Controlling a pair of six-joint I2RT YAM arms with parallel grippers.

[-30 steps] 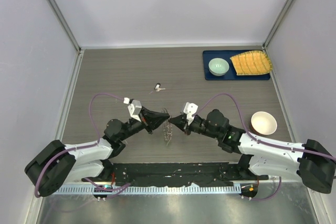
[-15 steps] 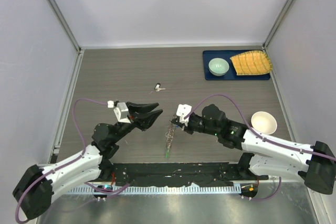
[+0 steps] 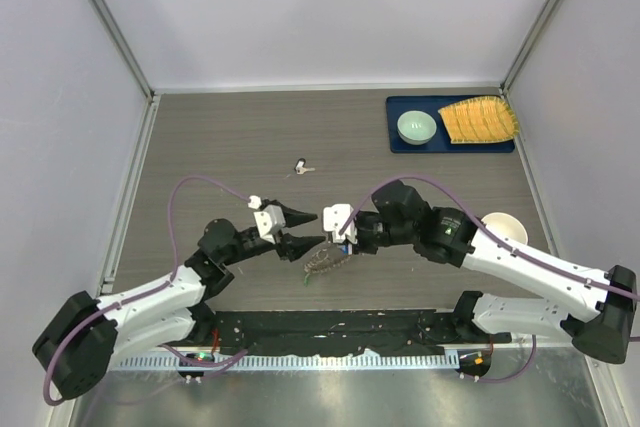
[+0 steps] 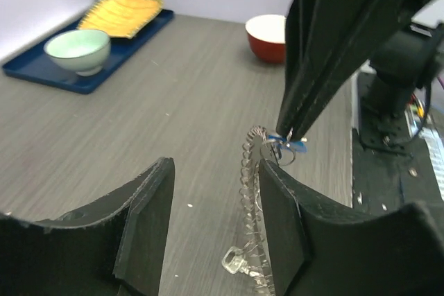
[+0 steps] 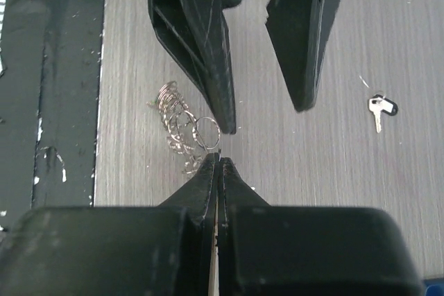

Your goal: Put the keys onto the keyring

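The keyring (image 3: 322, 261) is a bristly wire loop above mid table, just ahead of the arm bases. My right gripper (image 3: 341, 235) is shut, its tips pinching the keyring's upper edge (image 4: 258, 134), so the loop hangs tilted with its lower end clear of the table. A blue key (image 4: 286, 143) hangs at those tips. A speck of green, the green key (image 3: 307, 278), shows at the keyring's lower end. My left gripper (image 3: 304, 230) is open just left of the keyring (image 4: 247, 192), which lies against its right finger (image 4: 281, 220). From the right wrist the keyring (image 5: 179, 124) sits just beyond the shut right gripper (image 5: 218, 158).
A small dark-headed key (image 3: 302, 167) lies alone farther back on the table (image 3: 220, 147). At the back right a blue tray (image 3: 400, 107) holds a pale green bowl (image 3: 416, 127) and a yellow ridged piece (image 3: 480, 119). A cream bowl (image 3: 503, 234), red outside, stands at the right.
My left gripper has opened and let go of the keyring, pulled back, then returned beside it. The right gripper, still shut, turned, and the keyring tilted over.
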